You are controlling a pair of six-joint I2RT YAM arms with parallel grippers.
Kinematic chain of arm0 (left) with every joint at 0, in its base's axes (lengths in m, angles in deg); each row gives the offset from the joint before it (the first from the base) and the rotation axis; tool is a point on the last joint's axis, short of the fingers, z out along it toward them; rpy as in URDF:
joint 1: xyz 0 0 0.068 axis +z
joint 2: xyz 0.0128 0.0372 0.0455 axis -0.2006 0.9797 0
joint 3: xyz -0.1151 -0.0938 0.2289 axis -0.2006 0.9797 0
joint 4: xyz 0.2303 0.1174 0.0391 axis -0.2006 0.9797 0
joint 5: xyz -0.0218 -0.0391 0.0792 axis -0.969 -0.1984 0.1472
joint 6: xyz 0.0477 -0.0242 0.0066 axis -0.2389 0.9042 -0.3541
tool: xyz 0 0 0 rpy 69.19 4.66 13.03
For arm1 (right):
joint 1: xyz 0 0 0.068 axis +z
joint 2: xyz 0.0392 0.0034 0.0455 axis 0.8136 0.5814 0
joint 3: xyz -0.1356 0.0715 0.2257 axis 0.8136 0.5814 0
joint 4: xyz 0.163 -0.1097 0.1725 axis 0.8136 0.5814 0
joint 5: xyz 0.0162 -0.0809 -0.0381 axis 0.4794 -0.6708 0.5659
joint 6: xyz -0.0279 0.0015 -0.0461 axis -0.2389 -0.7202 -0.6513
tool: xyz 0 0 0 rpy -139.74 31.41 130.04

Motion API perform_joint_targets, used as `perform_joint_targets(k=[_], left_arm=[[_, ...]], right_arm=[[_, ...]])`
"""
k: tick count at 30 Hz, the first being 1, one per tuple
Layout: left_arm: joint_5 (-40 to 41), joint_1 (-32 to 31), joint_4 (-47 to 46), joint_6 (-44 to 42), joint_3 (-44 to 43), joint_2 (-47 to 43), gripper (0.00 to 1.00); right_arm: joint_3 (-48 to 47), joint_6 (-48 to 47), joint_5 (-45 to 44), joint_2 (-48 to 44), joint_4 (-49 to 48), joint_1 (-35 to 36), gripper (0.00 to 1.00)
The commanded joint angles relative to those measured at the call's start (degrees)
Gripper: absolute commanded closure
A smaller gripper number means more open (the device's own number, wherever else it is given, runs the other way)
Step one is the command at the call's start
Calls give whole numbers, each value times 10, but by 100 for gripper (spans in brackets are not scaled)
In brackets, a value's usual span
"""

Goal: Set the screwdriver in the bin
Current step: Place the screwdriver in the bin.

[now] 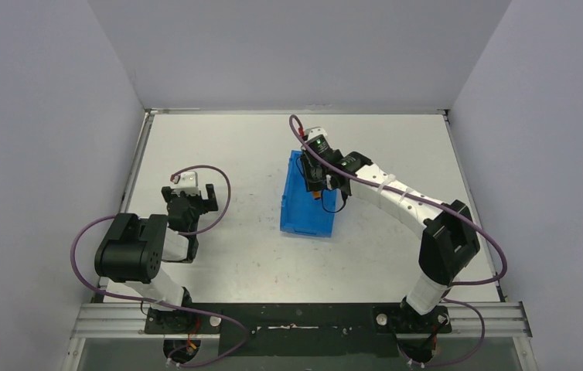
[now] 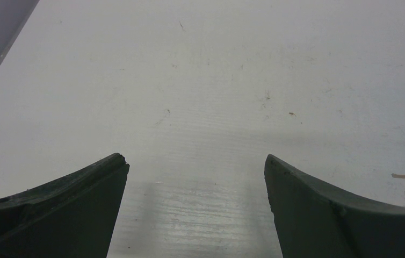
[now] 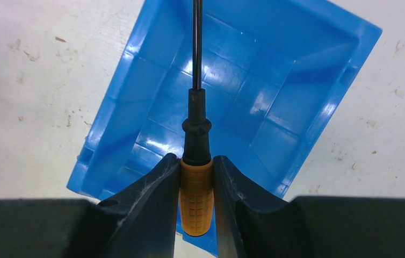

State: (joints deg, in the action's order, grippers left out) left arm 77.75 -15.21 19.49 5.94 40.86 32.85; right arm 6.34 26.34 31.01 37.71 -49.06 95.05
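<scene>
The blue bin (image 1: pixel 298 212) stands mid-table; it fills the right wrist view (image 3: pixel 308 70), open side up and empty. My right gripper (image 1: pixel 321 185) hangs over the bin, shut on the screwdriver (image 3: pixel 196 188). Its fingers (image 3: pixel 154 185) clamp the orange handle, and the thin black shaft points out over the bin's floor. The orange handle end shows in the top view (image 1: pixel 317 194). My left gripper (image 1: pixel 199 199) is open and empty above bare table at the left, well away from the bin; its jaws stand wide apart in the left wrist view (image 2: pixel 196 161).
White table (image 1: pixel 242 255) with grey walls on three sides. Purple cables loop around both arms. The black mounting rail (image 1: pixel 296 318) runs along the near edge.
</scene>
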Motion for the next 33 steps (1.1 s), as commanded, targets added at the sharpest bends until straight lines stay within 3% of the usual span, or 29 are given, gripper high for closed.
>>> perform_joint_targets(k=[1,33], left_arm=[[-1,1,-25,-1,-2,-7,3],[-1,1,-24,-1,-2,-7,3]], right_arm=[[14,2,-11,11,-39,4,85],[16,18,-55,132,-44,25,77]])
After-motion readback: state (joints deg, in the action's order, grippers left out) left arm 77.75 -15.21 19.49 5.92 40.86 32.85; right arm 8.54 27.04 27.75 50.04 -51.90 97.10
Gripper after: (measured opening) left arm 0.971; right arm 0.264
